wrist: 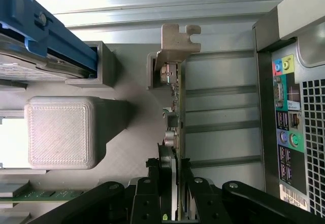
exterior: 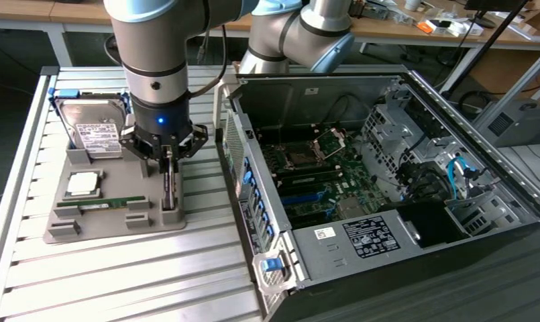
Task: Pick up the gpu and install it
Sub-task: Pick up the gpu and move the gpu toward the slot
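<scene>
The gpu (exterior: 168,189) stands on edge in a slot of the grey holder tray (exterior: 109,225), a thin dark board seen edge-on. In the wrist view the gpu (wrist: 175,107) runs away from the camera and ends in its pale metal bracket (wrist: 179,38). My gripper (exterior: 167,155) hangs straight above it. The black fingers (wrist: 155,173) sit pressed against both faces of the card, so my gripper (wrist: 171,172) is shut on it. The card still rests in the holder.
The open computer case (exterior: 386,168) lies to the exterior view's right, motherboard (exterior: 314,181) exposed, its rear ports (wrist: 287,112) close beside the card. The tray also holds a hard drive (exterior: 95,131), a CPU (exterior: 82,182) and a RAM stick (exterior: 109,201).
</scene>
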Available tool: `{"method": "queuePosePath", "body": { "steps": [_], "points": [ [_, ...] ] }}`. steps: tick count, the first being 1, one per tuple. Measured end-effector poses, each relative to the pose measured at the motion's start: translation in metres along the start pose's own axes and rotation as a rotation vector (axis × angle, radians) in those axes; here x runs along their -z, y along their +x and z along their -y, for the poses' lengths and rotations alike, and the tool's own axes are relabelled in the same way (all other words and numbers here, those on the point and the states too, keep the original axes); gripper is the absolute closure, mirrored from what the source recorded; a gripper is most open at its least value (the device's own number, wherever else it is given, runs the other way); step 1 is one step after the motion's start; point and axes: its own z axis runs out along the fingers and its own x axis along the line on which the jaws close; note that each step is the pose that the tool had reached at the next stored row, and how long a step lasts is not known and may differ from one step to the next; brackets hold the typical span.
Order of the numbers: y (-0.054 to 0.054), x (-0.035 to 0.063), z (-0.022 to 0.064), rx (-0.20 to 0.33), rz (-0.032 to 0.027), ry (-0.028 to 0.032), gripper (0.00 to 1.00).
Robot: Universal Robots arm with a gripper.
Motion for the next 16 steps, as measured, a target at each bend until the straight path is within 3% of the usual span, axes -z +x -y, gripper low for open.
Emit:
{"method": "queuePosePath", "body": {
  "steps": [16],
  "points": [
    [0.0, 0.0156, -0.0007, 0.0, -0.0003, 0.0002, 0.73]
  ]
}}
